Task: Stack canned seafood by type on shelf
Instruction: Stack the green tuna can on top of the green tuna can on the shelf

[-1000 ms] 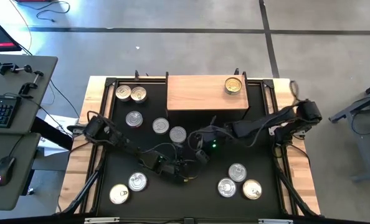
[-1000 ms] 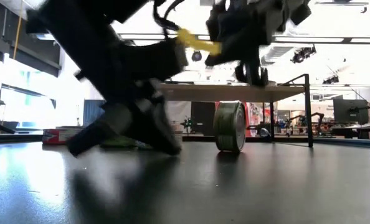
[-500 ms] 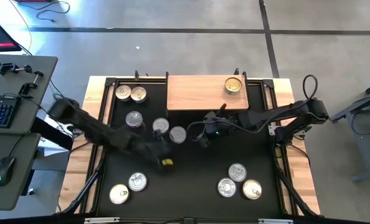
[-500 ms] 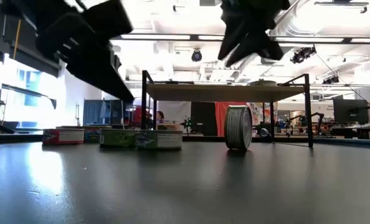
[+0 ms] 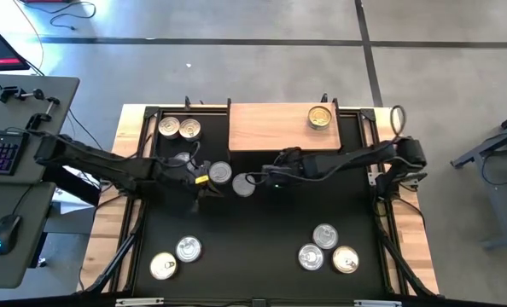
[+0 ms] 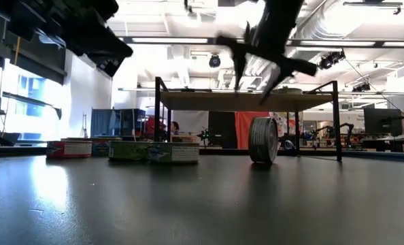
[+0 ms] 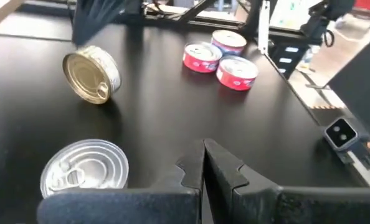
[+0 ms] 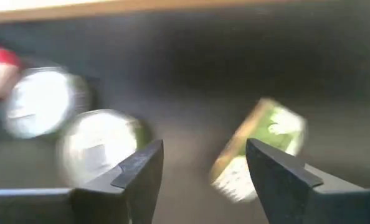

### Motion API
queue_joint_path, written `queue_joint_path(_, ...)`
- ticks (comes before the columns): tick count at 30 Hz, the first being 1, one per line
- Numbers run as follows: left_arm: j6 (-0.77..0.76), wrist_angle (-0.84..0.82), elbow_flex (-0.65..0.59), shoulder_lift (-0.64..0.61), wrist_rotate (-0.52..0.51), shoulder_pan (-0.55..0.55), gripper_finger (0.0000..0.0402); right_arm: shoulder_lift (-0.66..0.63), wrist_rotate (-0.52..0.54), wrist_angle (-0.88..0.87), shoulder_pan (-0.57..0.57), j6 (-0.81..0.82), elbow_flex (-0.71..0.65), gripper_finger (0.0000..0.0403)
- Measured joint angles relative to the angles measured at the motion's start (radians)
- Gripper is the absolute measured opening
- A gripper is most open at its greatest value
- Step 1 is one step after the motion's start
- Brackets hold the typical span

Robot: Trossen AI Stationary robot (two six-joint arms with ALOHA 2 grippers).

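Black mat (image 5: 262, 230) covers the table, wooden shelf (image 5: 270, 128) at 12 o'clock carrying one gold-lidded tin (image 5: 320, 117) near its 3 o'clock end; loose tins lie flat at 10 o'clock, mid-left, 7 o'clock and 5 o'clock. Left gripper (image 5: 204, 178), reaching in from 9 o'clock, hovers beside a silver-lidded tin (image 5: 220, 173), fingers (image 7: 225, 171) pressed together, holding nothing. Right gripper (image 5: 266, 178), reaching in from 3 o'clock, sits at centre by a second silver tin (image 5: 243, 185), fingers (image 8: 144, 168) parted and empty; low view shows one tin on edge (image 6: 262, 139) on the mat.
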Motion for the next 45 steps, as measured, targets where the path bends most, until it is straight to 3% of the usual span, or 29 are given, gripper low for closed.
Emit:
queue_joint_path(10,0.026,-0.046,0.000,-0.012,0.070,0.042,0.0000,0.104,0.005,-0.380,0.026,0.234,0.219,0.0216)
queue_joint_path(18,0.060,-0.064,0.000,-0.012,0.173,0.098,0.0000,0.122,0.025,-0.340,0.057,0.462,0.236,0.0216)
queue_joint_path(25,0.068,-0.081,0.000,-0.012,0.184,0.109,0.0000,0.125,0.026,-0.330,0.038,0.334,0.233,0.0216)
queue_joint_path(30,0.077,-0.081,0.000,-0.012,0.185,0.108,0.0000,0.125,-0.062,-0.261,0.014,0.164,0.233,0.0217)
queue_joint_path(34,0.078,-0.081,0.000,-0.012,0.185,0.108,0.0000,0.125,-0.024,-0.248,0.023,0.176,0.233,0.0246)
queue_joint_path(38,0.075,-0.081,0.000,-0.012,0.185,0.108,0.0000,0.125,-0.017,-0.260,0.023,0.191,0.233,0.0307)
queue_joint_path(41,0.068,-0.082,0.000,-0.012,0.185,0.108,0.0000,0.124,-0.077,-0.246,0.020,0.254,0.233,0.0342)
queue_joint_path(45,0.067,-0.082,0.000,-0.012,0.185,0.108,0.0000,0.124,-0.193,-0.225,0.037,0.303,0.233,0.0353)
